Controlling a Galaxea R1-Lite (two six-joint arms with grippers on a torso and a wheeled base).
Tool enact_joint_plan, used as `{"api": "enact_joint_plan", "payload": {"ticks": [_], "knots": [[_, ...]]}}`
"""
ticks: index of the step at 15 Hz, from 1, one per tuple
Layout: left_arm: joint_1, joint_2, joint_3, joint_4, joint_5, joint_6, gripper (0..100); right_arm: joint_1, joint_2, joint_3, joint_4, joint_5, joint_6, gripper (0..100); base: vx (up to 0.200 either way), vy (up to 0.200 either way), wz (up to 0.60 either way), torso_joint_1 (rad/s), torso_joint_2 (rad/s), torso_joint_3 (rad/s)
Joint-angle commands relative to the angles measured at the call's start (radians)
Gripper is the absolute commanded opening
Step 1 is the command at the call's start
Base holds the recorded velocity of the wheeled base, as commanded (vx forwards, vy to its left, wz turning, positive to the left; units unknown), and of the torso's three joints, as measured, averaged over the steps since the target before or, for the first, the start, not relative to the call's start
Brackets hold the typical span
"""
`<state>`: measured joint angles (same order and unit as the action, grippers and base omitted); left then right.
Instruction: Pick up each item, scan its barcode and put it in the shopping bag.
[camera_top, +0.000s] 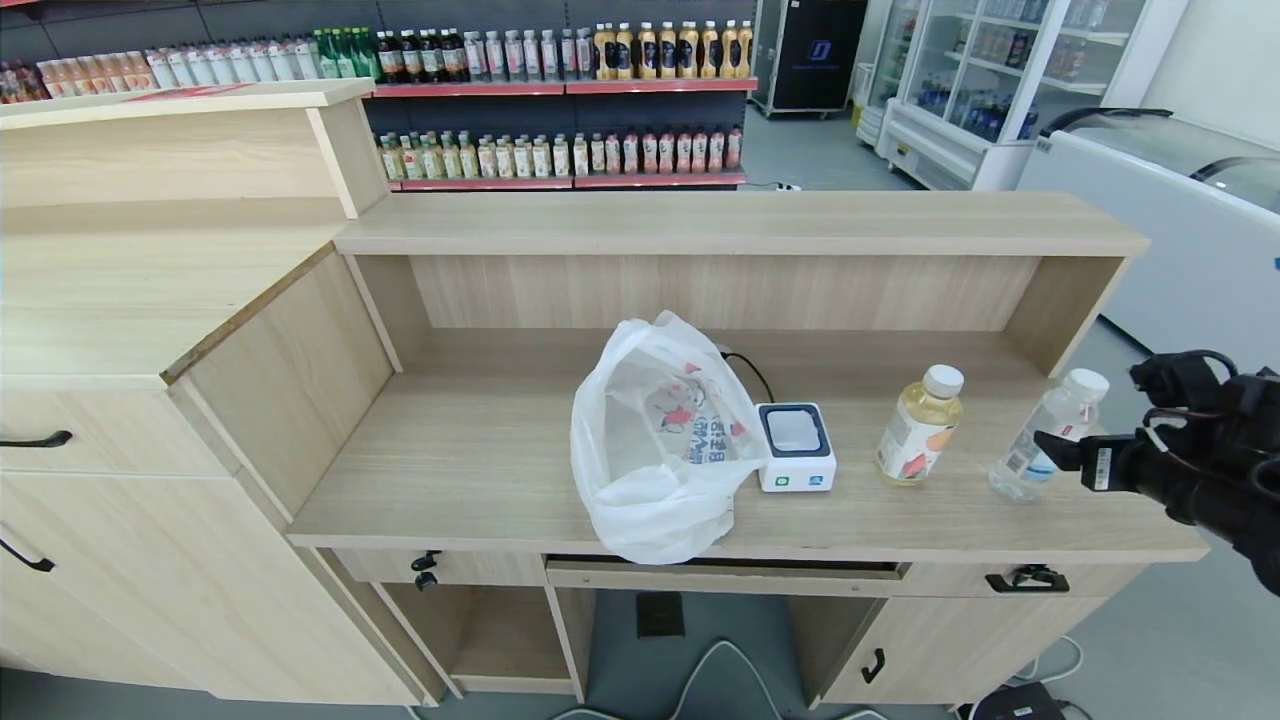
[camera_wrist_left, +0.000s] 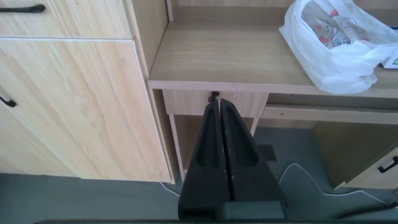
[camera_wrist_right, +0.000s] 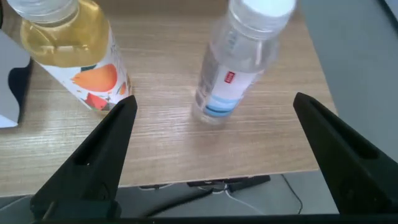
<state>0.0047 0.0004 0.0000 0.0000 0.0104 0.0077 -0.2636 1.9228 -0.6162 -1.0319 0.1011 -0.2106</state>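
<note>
- Right gripper is hanging with its jaws spread wide, gripping nothing. The clear water bottle is standing upright just ahead, in line with the gap.
- The fingertips seem to be sitting short of the bottle, though the head view is too oblique to be sure.
- Left gripper is hanging with its jaws pressed together, empty, low in front of the counter, below its front edge.
- Yellow drink bottle is standing upright near the water bottle, between it and the scanner, touching neither.
- The scanner is sitting near mid-counter, window facing up, black cable trailing behind.
- White shopping bag is slumping against the scanner's left side, mouth gaping open.
</note>
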Motion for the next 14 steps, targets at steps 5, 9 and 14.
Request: {"api": "enact_joint_plan", "payload": {"ticks": [5,9,14], "knots": [[0.0,0.0,0.0,0.0,0.0,0.0,0,0.115,0.148,-0.074,-0.051,0.046,0.002,100,0.0,0.0,0.0,0.0,0.0,0.0],[0.0,0.0,0.0,0.0,0.0,0.0,0,0.141,0.222,-0.145,-0.083,0.048,-0.006,100,0.0,0.0,0.0,0.0,0.0,0.0],[0.0,0.0,0.0,0.0,0.0,0.0,0,0.188,0.298,-0.154,-0.154,0.052,-0.006,100,0.0,0.0,0.0,0.0,0.0,0.0]]}}
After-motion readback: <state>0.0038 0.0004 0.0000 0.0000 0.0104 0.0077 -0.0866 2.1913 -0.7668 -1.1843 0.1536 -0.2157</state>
